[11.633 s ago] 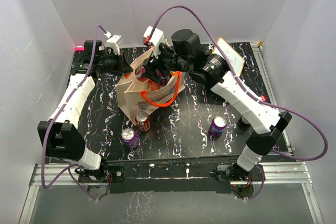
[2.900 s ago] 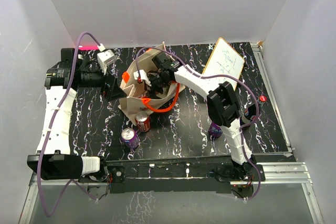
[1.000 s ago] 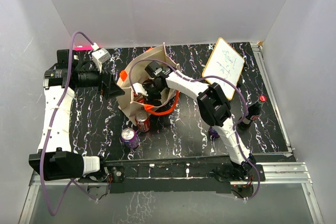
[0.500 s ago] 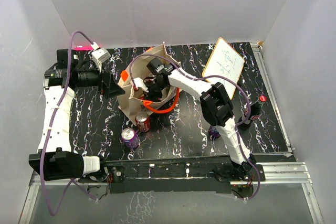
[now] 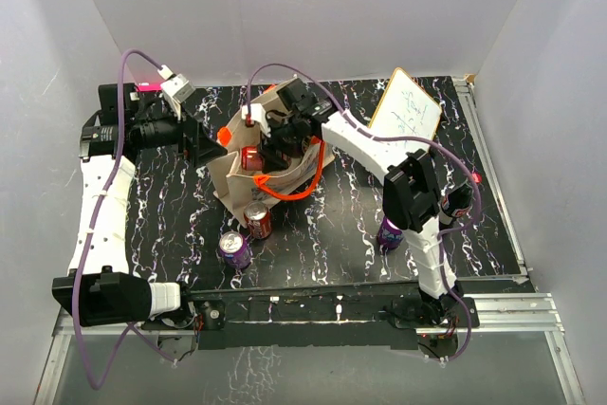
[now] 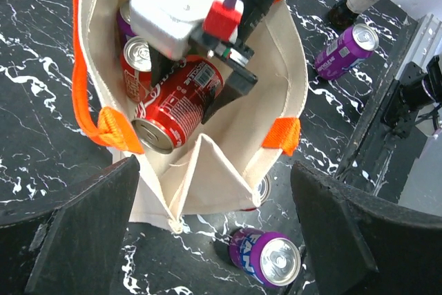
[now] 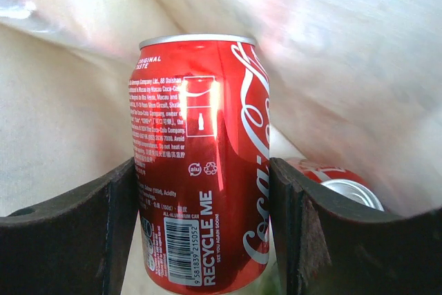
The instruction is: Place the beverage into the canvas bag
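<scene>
Top external: right end effector [image 7: 202, 233], now shifted downward, grips red can [image 7: 200, 157] in canvas bag [image 5: 229, 185]; left end effector [image 6: 214, 229] wide

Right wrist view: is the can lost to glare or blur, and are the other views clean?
Right wrist: the red cola can is sharp, its small print legible, with one bright glare patch on its face; the canvas bag wall behind it is overexposed and soft. Left wrist: evenly lit and crisp, only the near fingers dark and soft. Top external: even light, no strong glare.
</scene>
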Controlling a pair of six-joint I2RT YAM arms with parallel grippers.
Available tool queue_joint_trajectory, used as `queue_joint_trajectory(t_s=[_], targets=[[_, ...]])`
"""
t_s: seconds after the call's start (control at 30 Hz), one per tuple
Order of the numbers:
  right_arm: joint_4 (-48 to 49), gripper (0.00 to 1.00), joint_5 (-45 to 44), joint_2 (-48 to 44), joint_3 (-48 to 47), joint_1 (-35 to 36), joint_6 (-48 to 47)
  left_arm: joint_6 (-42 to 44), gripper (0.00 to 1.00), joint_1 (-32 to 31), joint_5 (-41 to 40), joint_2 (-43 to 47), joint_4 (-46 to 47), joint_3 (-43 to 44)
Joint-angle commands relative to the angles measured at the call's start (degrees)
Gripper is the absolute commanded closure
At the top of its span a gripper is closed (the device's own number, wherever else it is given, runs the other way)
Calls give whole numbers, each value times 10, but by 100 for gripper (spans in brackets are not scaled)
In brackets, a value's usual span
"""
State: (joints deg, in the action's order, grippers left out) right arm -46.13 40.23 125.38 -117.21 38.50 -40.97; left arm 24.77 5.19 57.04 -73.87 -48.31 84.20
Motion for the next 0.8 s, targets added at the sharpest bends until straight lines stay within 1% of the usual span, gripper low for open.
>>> queue_joint_trajectory(t_s=[0.0, 0.1, 0.3, 0.43, 0.6, 0.77], targets=[[134, 92, 48, -72, -2, -24, 108, -41, 11, 5, 14, 18, 57, -9], [167, 92, 51, -88, 7, -30, 149, -51, 12, 4, 11, 14, 72, -8], [241, 92, 39, -125, 50, -35, 199, -67, 14, 4, 16, 4, 89, 2], [278, 92, 21, -139, 58, -39, 237, -101, 15, 5, 24, -7, 105, 14], [324, 92, -9, -144, 33, -43, 291, -196, 16, -1, 22, -34, 147, 48], [373, 92, -47, -165, 43, -43, 323, -319, 18, -19, -9, -73, 190, 101]])
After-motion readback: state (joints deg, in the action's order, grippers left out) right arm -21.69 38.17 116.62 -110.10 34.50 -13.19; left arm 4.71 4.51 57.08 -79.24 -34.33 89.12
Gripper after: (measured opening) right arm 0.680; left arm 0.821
